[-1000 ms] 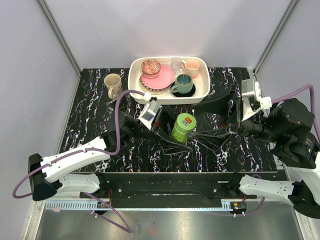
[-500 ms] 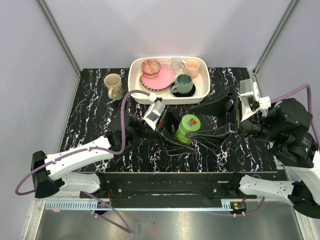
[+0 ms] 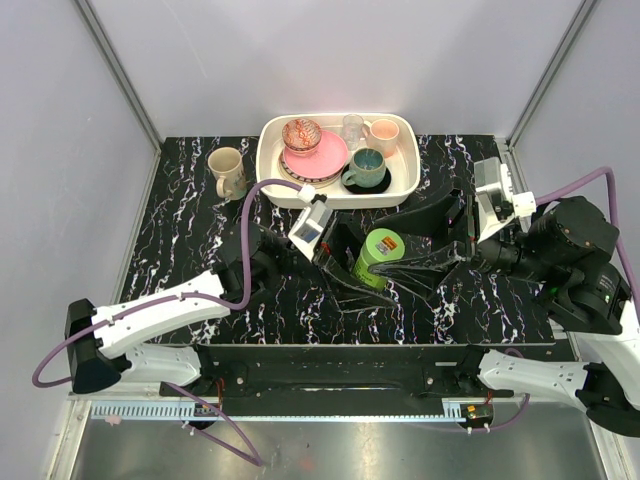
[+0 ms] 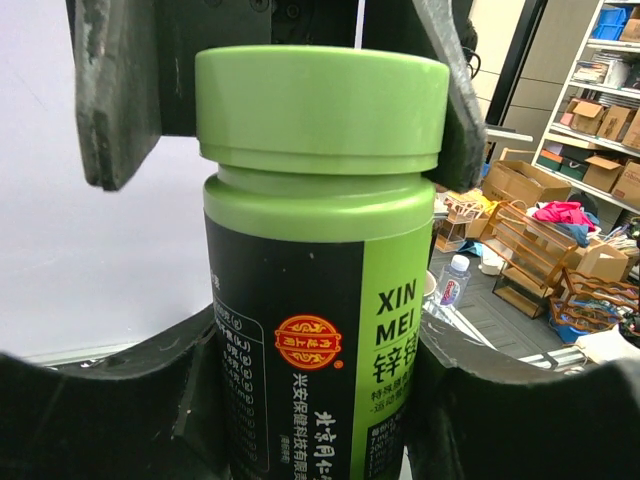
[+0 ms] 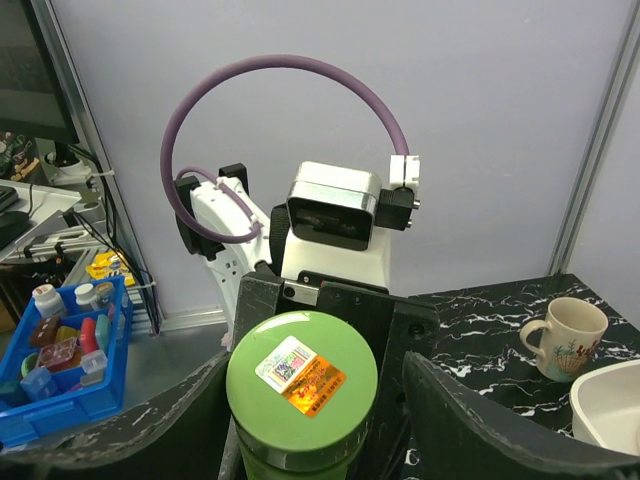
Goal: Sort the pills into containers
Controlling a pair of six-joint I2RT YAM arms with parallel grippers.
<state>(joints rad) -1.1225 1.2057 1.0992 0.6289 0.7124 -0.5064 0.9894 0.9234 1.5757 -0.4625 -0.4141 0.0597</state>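
The left gripper [image 4: 315, 385] is closed on the body of a green pill bottle [image 3: 372, 258] and holds it, tilted, above the middle of the black marble worktop [image 3: 180, 220]. The right gripper [image 5: 310, 400] stands open around the bottle's green cap [image 5: 302, 375], one finger on each side, with a small gap showing. A white tray [image 3: 400, 186] of crockery lies behind.

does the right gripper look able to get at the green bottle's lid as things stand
Probably yes. The left gripper holds the bottle by its body, leaving the lid bare, and the right gripper, open, flanks it with nothing between.
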